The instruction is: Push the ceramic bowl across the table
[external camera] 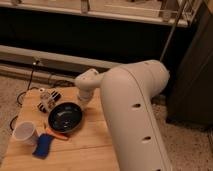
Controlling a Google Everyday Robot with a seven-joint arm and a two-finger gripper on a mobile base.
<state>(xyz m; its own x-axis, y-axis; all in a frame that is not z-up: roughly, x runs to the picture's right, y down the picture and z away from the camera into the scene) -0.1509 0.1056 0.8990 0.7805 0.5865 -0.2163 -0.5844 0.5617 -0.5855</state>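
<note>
On table, end effector — seemingly touching ceramic bowl.

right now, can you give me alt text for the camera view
A large white robot arm reaches over a small wooden table, its gripper at the far-right rim of a glossy black bowl. Near the bowl are a white paper cup, a blue sponge, and an orange carrot-like item.

Gripper just right of ceramic bowl on table.
</note>
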